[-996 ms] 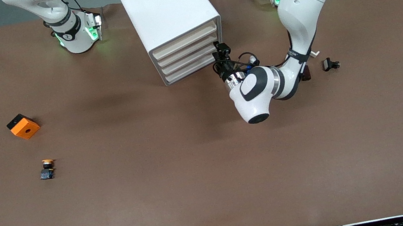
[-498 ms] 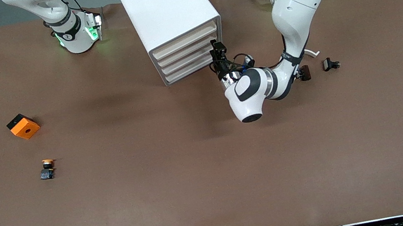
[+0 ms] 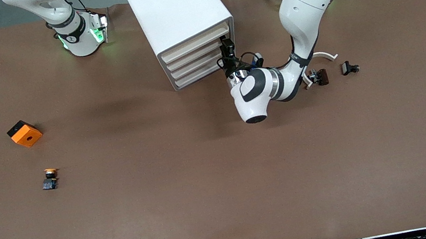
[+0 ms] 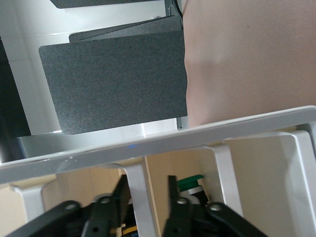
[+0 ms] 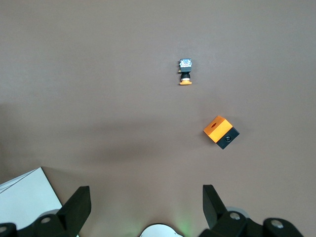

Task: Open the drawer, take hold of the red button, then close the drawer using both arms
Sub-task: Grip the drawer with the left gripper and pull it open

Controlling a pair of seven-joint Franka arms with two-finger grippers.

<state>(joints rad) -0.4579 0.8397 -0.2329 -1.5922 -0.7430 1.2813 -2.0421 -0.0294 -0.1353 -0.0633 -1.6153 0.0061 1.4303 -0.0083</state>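
The white cabinet [image 3: 176, 7] stands at the table's robot edge, and its cream front has open compartments. My left gripper [image 3: 228, 46] is at the drawer fronts' end toward the left arm, level with the upper drawers. In the left wrist view it [image 4: 146, 186] is open, its fingers [image 4: 121, 191] straddling a white strip [image 4: 140, 197] of the cabinet front. The red button is hidden. My right gripper [image 5: 145, 205] is open and empty, high over the table, at the left edge of the front view.
An orange-yellow-capped button [image 3: 49, 178] and an orange block [image 3: 25, 133] lie toward the right arm's end; both show in the right wrist view, button [image 5: 185, 74] and block [image 5: 221, 132]. A dark small part [image 3: 318, 76], a black part [image 3: 349, 68] and a white hook [image 3: 325, 55] lie near the left arm.
My left gripper has moved in toward the cabinet and along the drawer fronts' end. The forearm swung with it and uncovered the dark small part. The right arm has not moved.
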